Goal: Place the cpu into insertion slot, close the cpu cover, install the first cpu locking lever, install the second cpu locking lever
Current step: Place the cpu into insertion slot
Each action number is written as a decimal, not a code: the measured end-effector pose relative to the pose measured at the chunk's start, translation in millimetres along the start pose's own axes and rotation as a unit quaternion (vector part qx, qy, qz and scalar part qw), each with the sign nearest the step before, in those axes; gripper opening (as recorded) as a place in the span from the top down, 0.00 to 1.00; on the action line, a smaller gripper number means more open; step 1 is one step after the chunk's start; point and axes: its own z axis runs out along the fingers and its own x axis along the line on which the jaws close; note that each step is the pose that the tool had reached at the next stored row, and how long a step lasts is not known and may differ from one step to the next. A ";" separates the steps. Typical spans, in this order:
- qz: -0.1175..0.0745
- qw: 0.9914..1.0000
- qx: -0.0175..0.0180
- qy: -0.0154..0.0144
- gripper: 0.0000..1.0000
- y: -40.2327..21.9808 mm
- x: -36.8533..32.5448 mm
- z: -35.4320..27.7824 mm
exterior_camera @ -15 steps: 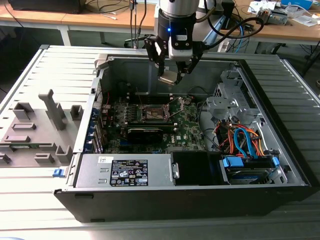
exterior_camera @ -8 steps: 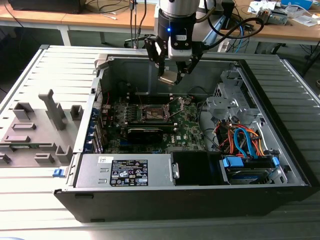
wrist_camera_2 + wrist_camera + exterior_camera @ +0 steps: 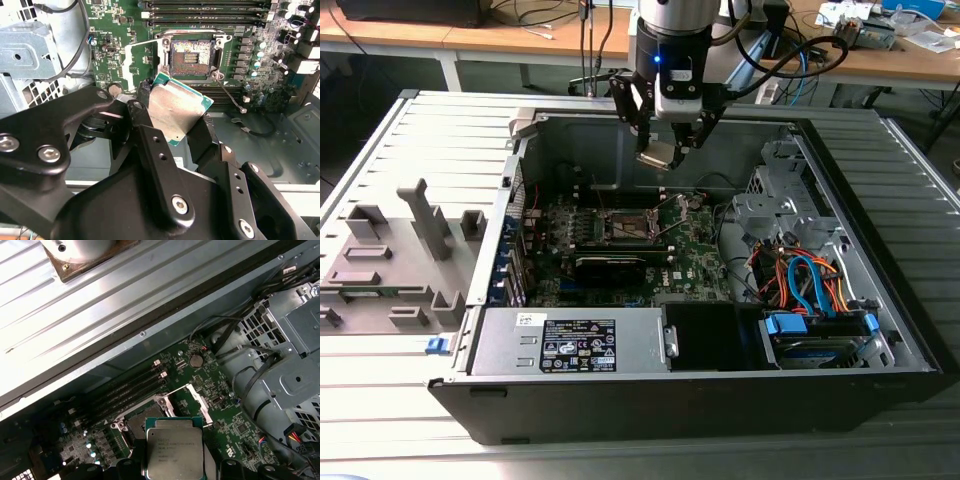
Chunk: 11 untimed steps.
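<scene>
My gripper (image 3: pixel 661 153) hangs over the open computer case, shut on the cpu (image 3: pixel 655 157), a small silver-topped square chip. In the second wrist view the cpu (image 3: pixel 175 107) sits tilted between the black fingers (image 3: pixel 202 132), a little short of the insertion slot (image 3: pixel 192 52), whose brownish contact field lies bare. The cpu cover (image 3: pixel 131 57) is swung open beside the slot. A thin locking lever (image 3: pixel 231 96) sticks out from the slot's corner. In the first wrist view the cpu (image 3: pixel 175 447) partly hides the insertion slot (image 3: pixel 137 424), with the open cpu cover (image 3: pixel 196 401) beside it.
The motherboard (image 3: pixel 695 255) lies on the case floor, with a long black card (image 3: pixel 610 265) near the slot. A power supply (image 3: pixel 570 342) lines the front. A drive cage (image 3: pixel 785 200) and coloured cables (image 3: pixel 805 280) fill the exterior view's right. A grey fixture (image 3: pixel 395 260) stands outside, left.
</scene>
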 end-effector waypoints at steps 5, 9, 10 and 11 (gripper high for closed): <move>0.006 1.000 0.000 -0.001 0.45 0.0 0.0 0.0; 0.011 1.000 0.000 -0.001 0.45 0.0 0.0 0.0; 0.013 1.000 0.000 -0.001 0.45 0.0 0.0 0.0; 0.014 1.000 0.000 -0.001 0.45 0.0 0.0 0.0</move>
